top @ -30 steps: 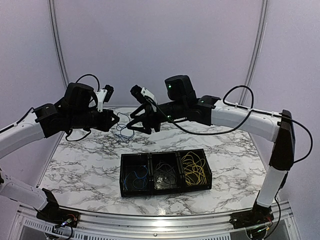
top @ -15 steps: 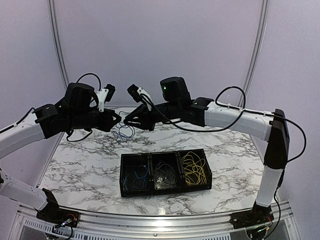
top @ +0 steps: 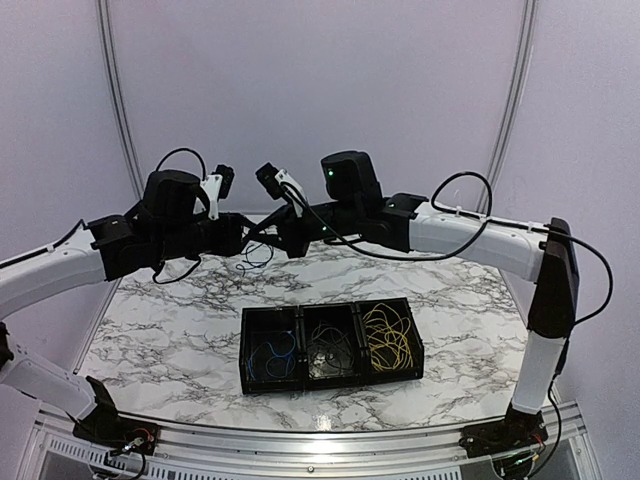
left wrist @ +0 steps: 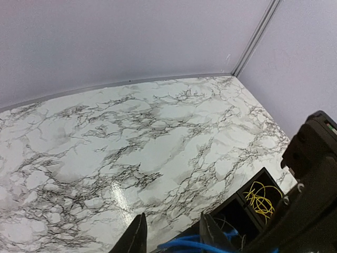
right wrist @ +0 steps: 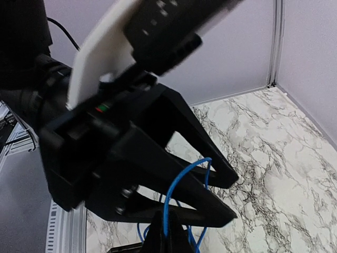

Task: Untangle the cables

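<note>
A loose blue cable [top: 256,256] hangs above the far side of the table, between my two grippers. My right gripper [right wrist: 167,238] is shut on a strand of it, and the blue loop [right wrist: 174,192] arches up from the pinched tips. My left gripper [left wrist: 174,238] stands open right against it, its black fingers [right wrist: 221,211] spread on either side of the loop, with blue cable [left wrist: 181,245] lying across the gap. In the top view the left gripper [top: 236,234] and the right gripper [top: 268,236] meet tip to tip.
A black three-compartment tray [top: 300,311] sits mid-table. It holds blue cables [top: 276,352] on the left, dark ones [top: 330,350] in the middle and yellow ones [top: 388,340] on the right. The marble tabletop [top: 160,330] ends at purple walls behind.
My right gripper has closed on the blue cable. My left gripper has opened and let go of it. The left arm has shifted right, toward the right gripper.
</note>
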`<action>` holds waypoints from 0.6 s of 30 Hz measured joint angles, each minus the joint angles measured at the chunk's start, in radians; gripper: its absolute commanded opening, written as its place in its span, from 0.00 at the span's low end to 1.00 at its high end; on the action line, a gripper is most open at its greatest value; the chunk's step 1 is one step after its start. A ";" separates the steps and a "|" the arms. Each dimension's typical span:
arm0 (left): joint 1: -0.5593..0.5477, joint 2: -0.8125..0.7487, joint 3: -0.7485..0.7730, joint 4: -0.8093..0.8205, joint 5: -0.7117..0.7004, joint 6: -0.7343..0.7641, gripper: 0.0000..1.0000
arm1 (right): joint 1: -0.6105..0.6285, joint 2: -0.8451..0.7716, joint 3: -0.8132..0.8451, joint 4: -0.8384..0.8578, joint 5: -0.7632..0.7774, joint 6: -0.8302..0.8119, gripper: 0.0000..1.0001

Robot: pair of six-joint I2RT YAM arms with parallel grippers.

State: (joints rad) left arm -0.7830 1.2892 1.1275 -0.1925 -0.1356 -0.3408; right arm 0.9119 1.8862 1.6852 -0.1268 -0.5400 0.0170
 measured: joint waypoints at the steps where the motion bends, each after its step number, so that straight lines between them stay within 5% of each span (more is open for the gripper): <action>1: 0.000 0.011 -0.013 0.033 0.000 -0.016 0.33 | 0.000 -0.002 0.000 0.000 -0.005 0.000 0.00; 8: -0.001 0.103 -0.172 0.283 -0.012 -0.130 0.24 | -0.026 -0.056 0.003 -0.010 -0.031 0.020 0.00; 18: 0.024 0.084 -0.408 0.346 -0.073 -0.199 0.20 | -0.047 -0.244 0.150 -0.042 -0.074 0.031 0.00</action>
State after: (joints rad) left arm -0.7593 1.3727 0.7197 0.1535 -0.2089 -0.5396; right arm 0.8654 1.6421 1.8355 -0.1688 -0.6140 0.0479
